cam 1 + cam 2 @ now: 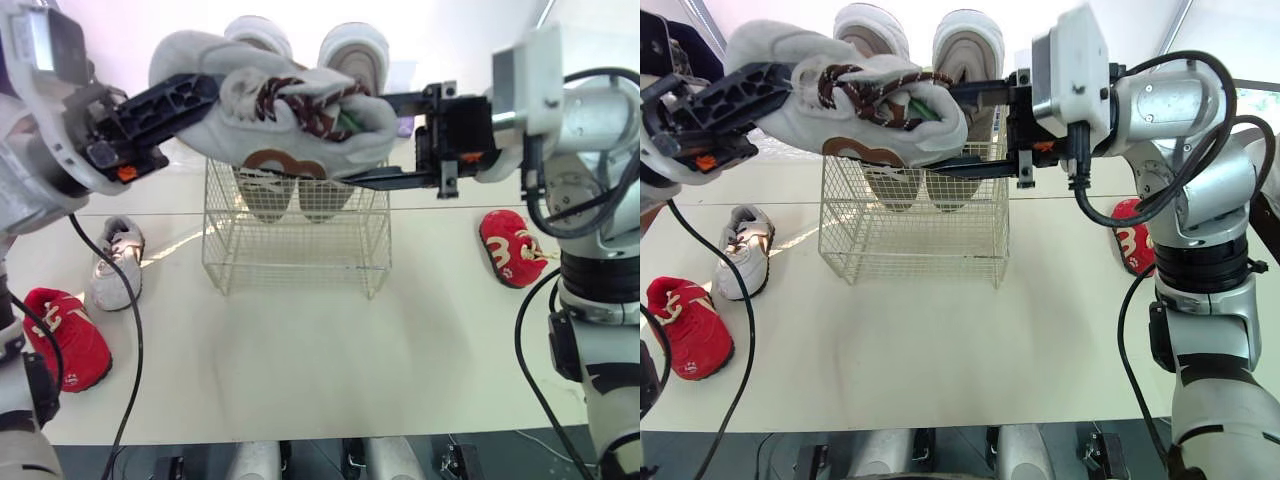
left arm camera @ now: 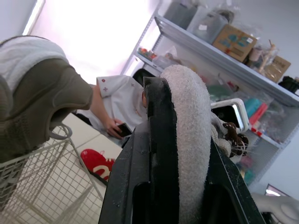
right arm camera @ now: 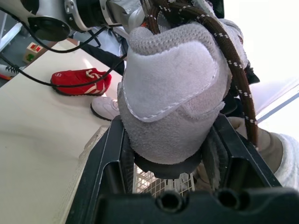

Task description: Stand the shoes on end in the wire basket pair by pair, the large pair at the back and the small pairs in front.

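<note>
While the left hand clenches it and the right hand opens around the other end, the grey shoe hangs on its side in the air above the basket, well clear of the worktop. The left hand grips the end on the robot's left. The right hand has one finger over and one finger under the other end, with the brown laces between the two hands. Behind the held shoe, the large pair stands on end at the back of the basket, its upper ends rising past the rim. On the worktop to the robot's left lie a white shoe and, nearer the robot, the left red shoe. The right red shoe lies well apart on the other side of the basket. From the left wrist, a fleecy grey edge of the shoe sits pinched between the black fingers. One shoe of the large pair and the basket's wire show beside them, and beyond are the right red shoe, a seated person and a loaded shelf. From the right wrist, the shoe's grey end is between that hand's opening fingers, with basket wire below it and the white shoe and left red shoe lying on the worktop beyond.
</note>
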Robot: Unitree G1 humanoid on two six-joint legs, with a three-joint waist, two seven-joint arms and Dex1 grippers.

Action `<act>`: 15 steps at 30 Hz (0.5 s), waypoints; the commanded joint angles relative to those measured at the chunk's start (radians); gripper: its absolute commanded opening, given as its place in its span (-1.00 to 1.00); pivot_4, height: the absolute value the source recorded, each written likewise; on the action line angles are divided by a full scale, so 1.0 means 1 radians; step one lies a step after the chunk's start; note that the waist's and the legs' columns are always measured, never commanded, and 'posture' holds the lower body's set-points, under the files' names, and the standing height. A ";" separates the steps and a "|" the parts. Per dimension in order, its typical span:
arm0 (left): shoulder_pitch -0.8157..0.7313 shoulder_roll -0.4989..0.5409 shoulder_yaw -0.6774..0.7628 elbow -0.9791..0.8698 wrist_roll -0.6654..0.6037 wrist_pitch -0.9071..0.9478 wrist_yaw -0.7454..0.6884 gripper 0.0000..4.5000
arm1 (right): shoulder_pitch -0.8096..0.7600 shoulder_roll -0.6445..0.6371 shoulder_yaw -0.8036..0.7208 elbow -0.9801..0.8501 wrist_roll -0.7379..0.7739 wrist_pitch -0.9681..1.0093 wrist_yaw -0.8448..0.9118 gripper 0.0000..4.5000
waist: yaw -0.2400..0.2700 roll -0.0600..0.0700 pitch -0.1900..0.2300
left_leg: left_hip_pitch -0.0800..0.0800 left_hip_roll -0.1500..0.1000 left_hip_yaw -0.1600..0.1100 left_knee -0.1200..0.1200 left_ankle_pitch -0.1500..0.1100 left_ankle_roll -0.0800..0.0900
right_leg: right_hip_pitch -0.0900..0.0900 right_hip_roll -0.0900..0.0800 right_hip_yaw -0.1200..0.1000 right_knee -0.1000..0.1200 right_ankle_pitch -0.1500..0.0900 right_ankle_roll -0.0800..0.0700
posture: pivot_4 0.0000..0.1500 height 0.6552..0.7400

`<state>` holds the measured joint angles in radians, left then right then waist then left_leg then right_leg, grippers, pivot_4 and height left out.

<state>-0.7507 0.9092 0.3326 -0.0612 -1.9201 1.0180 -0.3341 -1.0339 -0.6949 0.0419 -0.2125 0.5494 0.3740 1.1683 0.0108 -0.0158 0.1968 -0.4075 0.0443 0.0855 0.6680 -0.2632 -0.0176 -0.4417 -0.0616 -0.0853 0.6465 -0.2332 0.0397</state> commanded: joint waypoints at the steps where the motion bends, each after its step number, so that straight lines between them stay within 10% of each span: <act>1: 0.068 -0.086 0.105 -0.133 -0.018 -0.140 0.088 -0.83 | 0.061 0.018 -0.167 0.011 0.115 0.170 -0.191 0.78 | 0.002 -0.001 -0.001 | 0.000 0.000 0.000 0.000 0.000 0.000 | 0.000 0.000 0.000 0.000 0.000 0.000 | 1.00 1.00; 8: 0.097 -0.325 0.143 -0.321 0.105 -0.411 0.230 -0.83 | 0.281 0.309 -0.491 -0.030 0.676 0.403 -0.723 0.98 | 0.003 -0.005 -0.002 | 0.001 0.000 -0.001 0.002 0.000 0.000 | 0.003 -0.002 0.000 0.000 0.001 -0.001 | 1.00 1.00; 15: 0.016 -0.476 0.043 -0.269 0.260 -0.485 0.158 -0.83 | 0.309 0.671 -0.332 -0.178 0.837 0.303 -1.007 0.98 | -0.006 -0.004 -0.001 | 0.002 0.002 -0.001 0.001 -0.001 0.003 | 0.002 0.005 0.000 0.002 0.002 -0.003 | 1.00 1.00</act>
<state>-0.7154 0.4378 0.3735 -0.3311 -1.6900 0.5593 -0.1494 -0.6883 -0.0448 -0.3076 -0.3346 1.3585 0.7233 0.1932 0.0044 -0.0193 0.1955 -0.4058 0.0463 0.0841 0.6686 -0.2645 -0.0146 -0.4400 -0.0565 -0.0850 0.6486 -0.2315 0.0369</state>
